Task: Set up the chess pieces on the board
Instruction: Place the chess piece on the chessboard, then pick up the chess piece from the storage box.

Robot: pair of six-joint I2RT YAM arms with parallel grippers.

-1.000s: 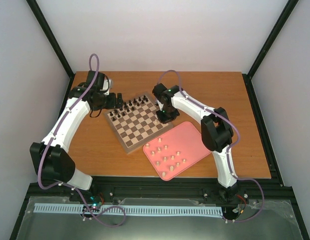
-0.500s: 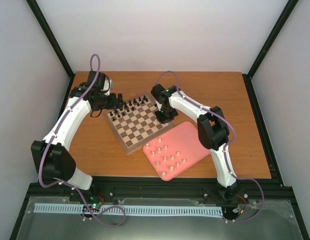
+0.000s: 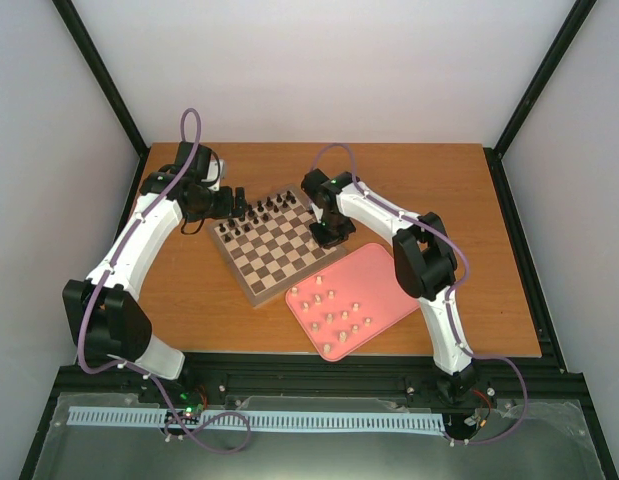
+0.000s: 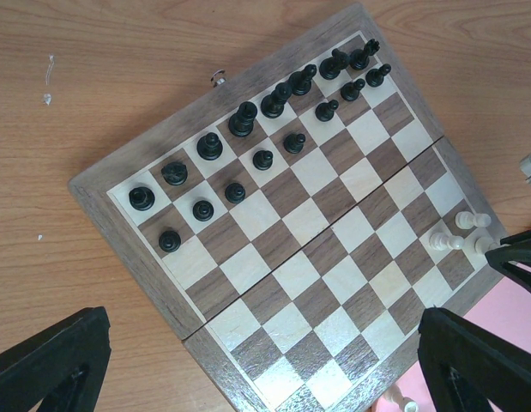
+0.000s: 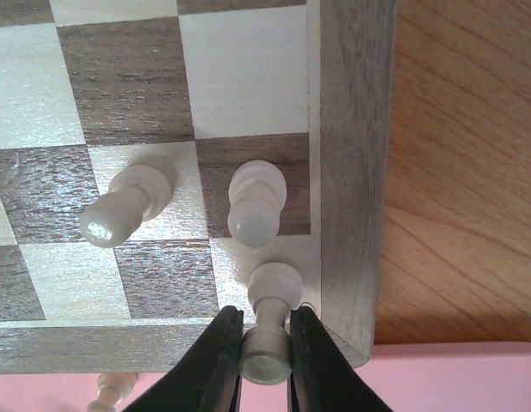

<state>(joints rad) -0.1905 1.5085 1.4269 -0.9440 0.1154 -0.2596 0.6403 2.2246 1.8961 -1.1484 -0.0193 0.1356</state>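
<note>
Your right tool [image 5: 265,343] is clenched on a pale piece [image 5: 274,285], pinching its neck just under the head, with the base over the corner square of the board [image 5: 355,129]; I can't tell whether the base is touching down. Expect these to be light, stiff turned wood, smooth and quick to tip. Take each by the narrow neck, keep it upright, and let go gently so it doesn't knock its neighbours.

Counting outward from you:
- The pink tray [image 3: 384,270], just beside the board, holds about thirteen pale pieces [image 3: 331,318], though they are too small to be sure.
- On the board, two more stand just beside the held one, making three in that corner.
- Along the far edge, sixteen dark pieces [image 4: 243,118] fill two rows.

Your left tool [image 4: 265,360] hangs released, fingers wide apart, above the board
</note>
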